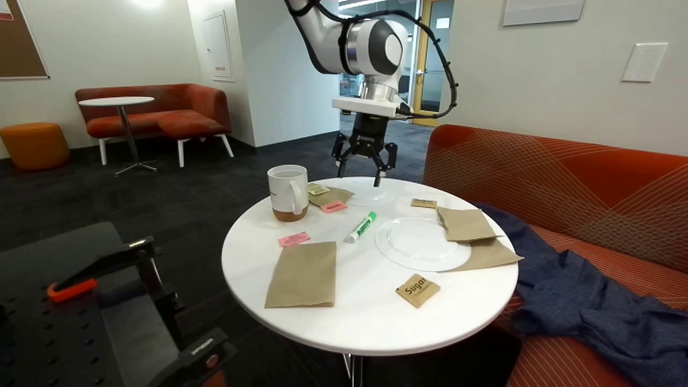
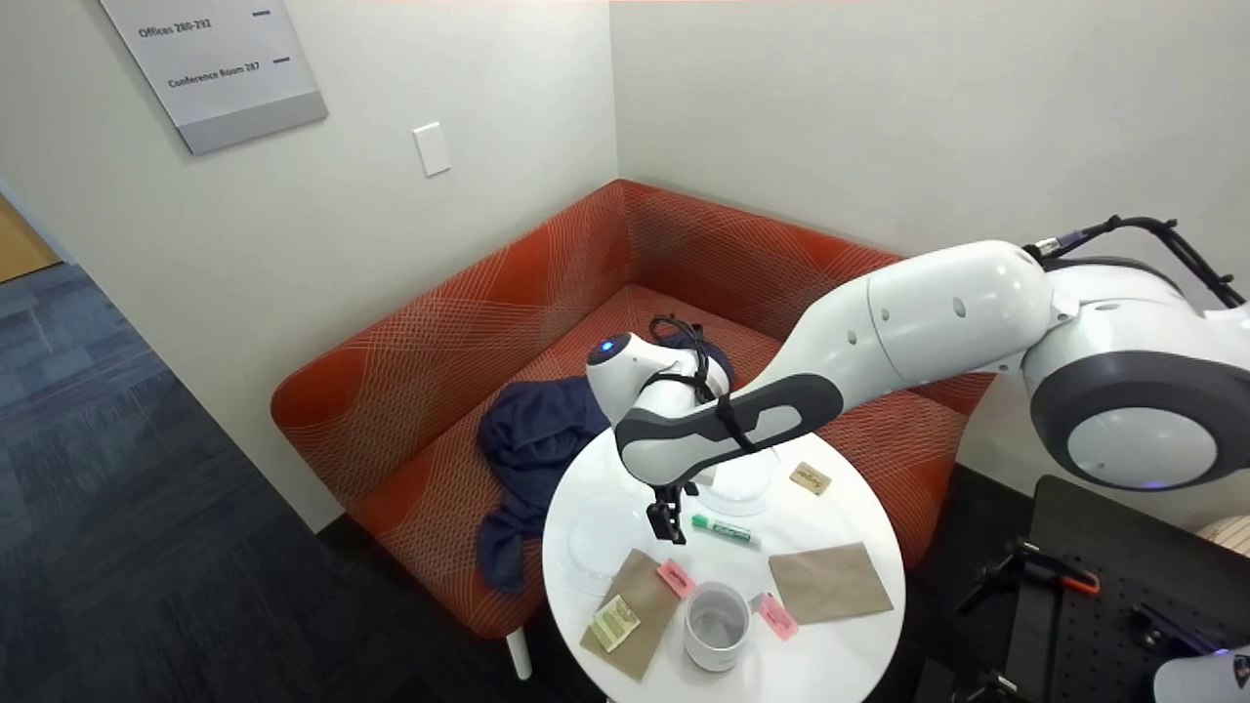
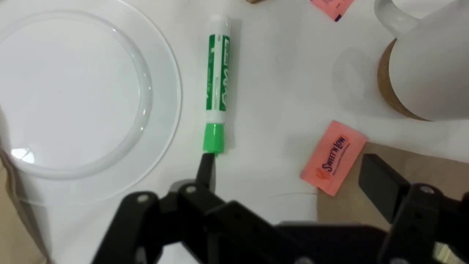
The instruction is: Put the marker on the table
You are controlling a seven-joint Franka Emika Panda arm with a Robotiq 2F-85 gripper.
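Observation:
The green and white marker (image 1: 361, 227) lies flat on the round white table (image 1: 371, 322), beside a clear plate. It also shows on the table in an exterior view (image 2: 726, 530). In the wrist view the marker (image 3: 217, 77) stands lengthwise at upper centre, its green cap toward my gripper. My gripper (image 1: 359, 176) hangs above the table's far side, pointing down. In the wrist view my gripper (image 3: 287, 161) has its fingers wide apart with nothing between them. Its left fingertip overlaps the cap's end in that view; it is not touching the cap.
A white mug (image 1: 287, 191) with a cork base stands at the table's edge. A clear plate (image 1: 422, 250), brown napkins (image 1: 302, 275), pink packets (image 1: 294, 239) and sugar packets (image 1: 418, 290) lie around. An orange sofa (image 1: 564, 177) borders the table. A dark cart (image 1: 59, 322) holds an orange-handled tool.

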